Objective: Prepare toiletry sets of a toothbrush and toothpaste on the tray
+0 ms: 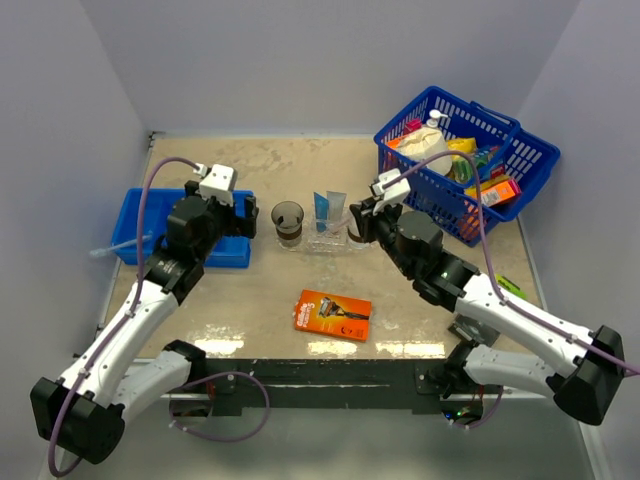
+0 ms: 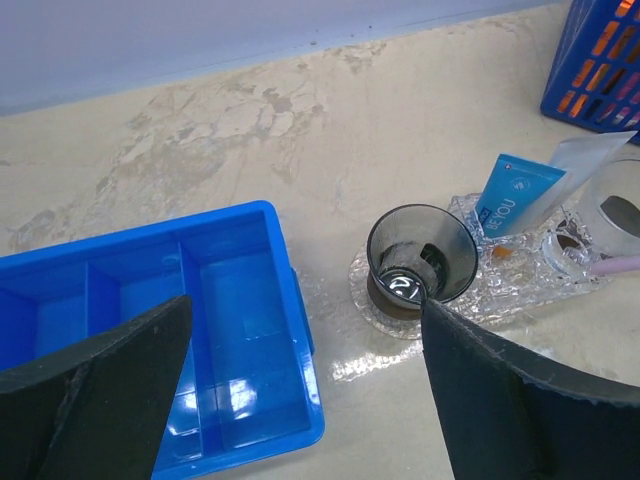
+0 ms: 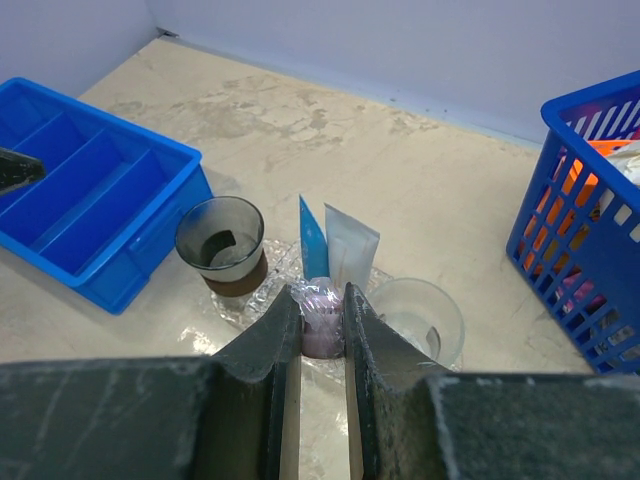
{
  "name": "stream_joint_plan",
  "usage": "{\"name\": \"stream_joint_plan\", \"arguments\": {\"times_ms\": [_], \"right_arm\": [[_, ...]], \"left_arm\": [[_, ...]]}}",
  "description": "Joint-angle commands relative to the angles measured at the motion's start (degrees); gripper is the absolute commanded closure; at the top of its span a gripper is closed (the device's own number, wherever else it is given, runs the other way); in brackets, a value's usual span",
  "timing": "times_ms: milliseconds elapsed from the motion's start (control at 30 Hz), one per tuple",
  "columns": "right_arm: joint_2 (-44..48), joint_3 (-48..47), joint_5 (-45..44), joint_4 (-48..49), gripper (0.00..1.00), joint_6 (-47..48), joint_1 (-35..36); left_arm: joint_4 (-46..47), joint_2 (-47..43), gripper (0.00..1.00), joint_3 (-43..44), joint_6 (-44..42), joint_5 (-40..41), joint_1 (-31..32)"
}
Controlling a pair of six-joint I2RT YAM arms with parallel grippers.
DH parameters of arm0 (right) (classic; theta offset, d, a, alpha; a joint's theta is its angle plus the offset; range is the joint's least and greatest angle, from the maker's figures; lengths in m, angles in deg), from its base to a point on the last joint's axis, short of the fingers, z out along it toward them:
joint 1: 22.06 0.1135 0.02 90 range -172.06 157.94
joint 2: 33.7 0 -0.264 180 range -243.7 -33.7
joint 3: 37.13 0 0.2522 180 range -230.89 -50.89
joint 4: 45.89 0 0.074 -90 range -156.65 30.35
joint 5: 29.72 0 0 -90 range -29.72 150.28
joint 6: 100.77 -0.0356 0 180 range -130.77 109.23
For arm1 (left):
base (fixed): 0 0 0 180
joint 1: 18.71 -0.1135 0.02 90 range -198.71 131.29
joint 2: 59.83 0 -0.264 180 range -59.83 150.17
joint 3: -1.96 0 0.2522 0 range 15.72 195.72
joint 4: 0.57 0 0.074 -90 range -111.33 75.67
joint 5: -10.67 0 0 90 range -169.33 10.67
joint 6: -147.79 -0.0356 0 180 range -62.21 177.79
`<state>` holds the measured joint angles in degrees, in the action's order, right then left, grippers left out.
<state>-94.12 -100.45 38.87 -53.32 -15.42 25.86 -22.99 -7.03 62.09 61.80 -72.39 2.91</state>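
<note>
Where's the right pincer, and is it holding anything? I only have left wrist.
Observer: Right pincer is shut on a pale pink item, over the tray, on the near side of the toothpaste tubes.
Operator: Anything loose outside my frame?
Observer: An orange razor pack lies flat on the table, apart from the tray, toward the arms' side.
Operator: Basket contents?
Observer: The blue basket holds several colourful packs; I can't tell what each one is.
</note>
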Motion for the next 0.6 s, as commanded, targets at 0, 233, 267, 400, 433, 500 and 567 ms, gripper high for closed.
{"name": "stream_joint_plan", "arguments": {"times_ms": [0, 233, 267, 400, 433, 500, 567], "right_arm": [[-0.5, 0.0, -2.8, 4.5, 1.00, 2.4, -0.1], [-1.7, 0.7, -3.3, 4.5, 1.00, 2.7, -0.1], [-2.1, 0.7, -3.2, 4.5, 1.00, 2.8, -0.1], [-3.2, 1.1, -3.3, 5.2, 1.00, 3.0, -0.1], [-3.9, 1.1, -3.3, 5.4, 1.00, 3.1, 0.0], [-4.5, 1.2, -3.4, 5.6, 1.00, 3.1, -0.1], [-5.1, 1.3, -3.4, 6.1, 1.00, 3.2, -0.1]], "left_arm": [[1.7, -0.6, 0.00, -0.2, 1.4, -0.2, -0.9], [1.9, 0.3, 0.00, -0.2, 1.4, -1.5, -1.5], [1.9, 0.6, 0.00, -0.1, 1.4, -1.8, -1.4], [1.9, 0.8, 0.00, -0.1, 1.5, -2.2, -1.8], [2.0, 0.8, 0.00, -0.2, 1.5, -2.3, -1.9], [2.2, 0.8, 0.00, -0.2, 1.5, -2.2, -1.9], [2.3, 0.7, 0.00, -0.5, 1.4, -2.1, -2.0]]}}
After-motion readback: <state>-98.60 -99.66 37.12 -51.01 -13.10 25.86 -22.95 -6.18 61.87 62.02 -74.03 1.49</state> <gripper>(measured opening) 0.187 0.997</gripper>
